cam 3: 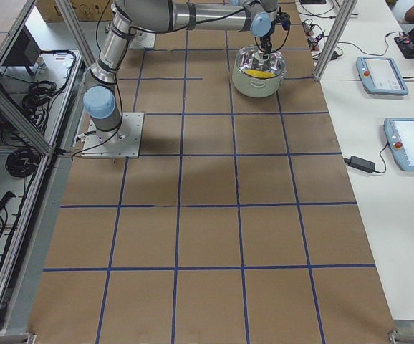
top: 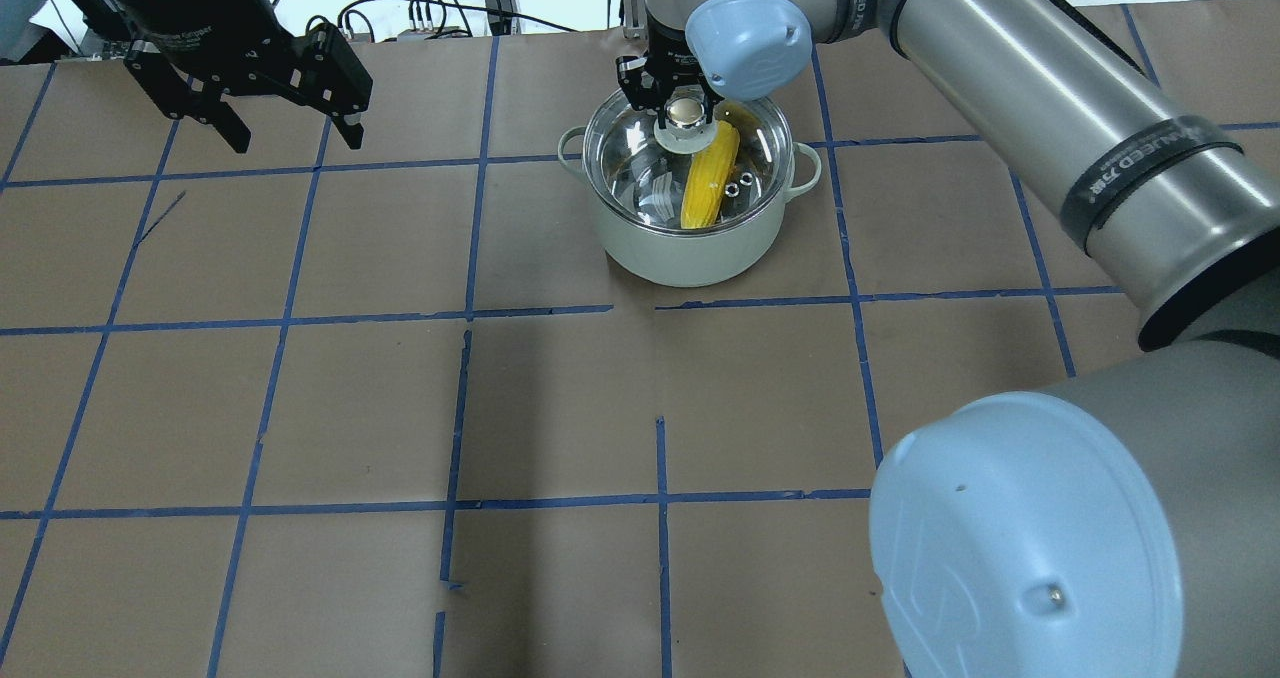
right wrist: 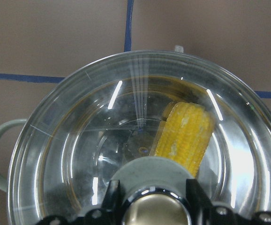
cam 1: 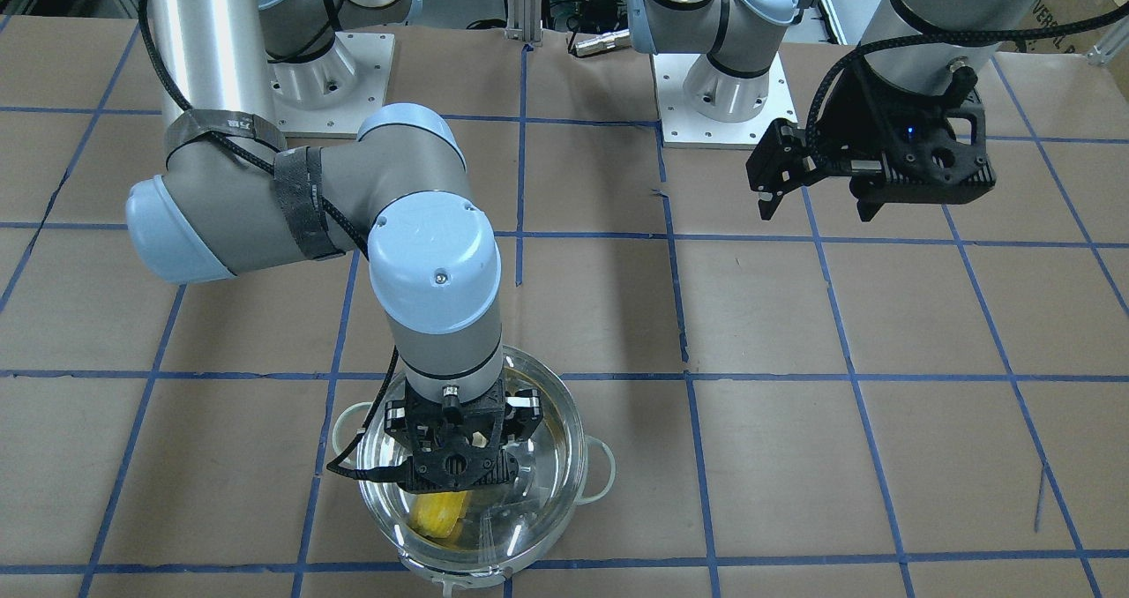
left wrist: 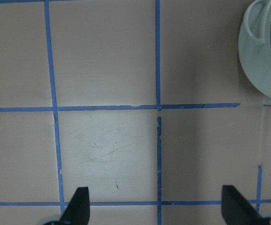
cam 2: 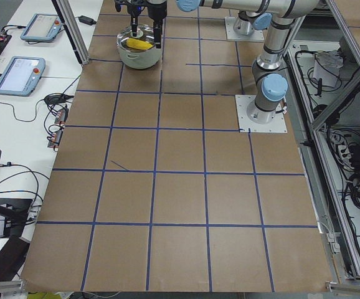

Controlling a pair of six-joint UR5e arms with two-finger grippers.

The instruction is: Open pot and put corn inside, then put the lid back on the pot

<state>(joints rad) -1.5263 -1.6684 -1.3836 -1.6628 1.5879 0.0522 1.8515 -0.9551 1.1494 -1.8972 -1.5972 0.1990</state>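
Observation:
The mint-green pot (top: pixel 690 253) stands at the far middle of the table. The yellow corn (top: pixel 708 183) lies inside it, seen through the glass. The clear lid (top: pixel 640 158) sits on the pot's rim. My right gripper (top: pixel 685 118) reaches down over the pot, its fingers (right wrist: pixel 113 197) closed against the lid's knob (right wrist: pixel 152 208). The right wrist view shows the corn (right wrist: pixel 187 131) under the lid (right wrist: pixel 79 140). My left gripper (top: pixel 298 138) hangs open and empty above the table, well to the left of the pot. Its wrist view catches the pot's side (left wrist: pixel 262 61).
The table is brown paper with a blue tape grid (top: pixel 470 308). The two arm bases (cam 1: pixel 723 95) are bolted at the robot's side. Tablets (cam 2: pixel 19 75) and cables lie on a white side table beyond the far edge.

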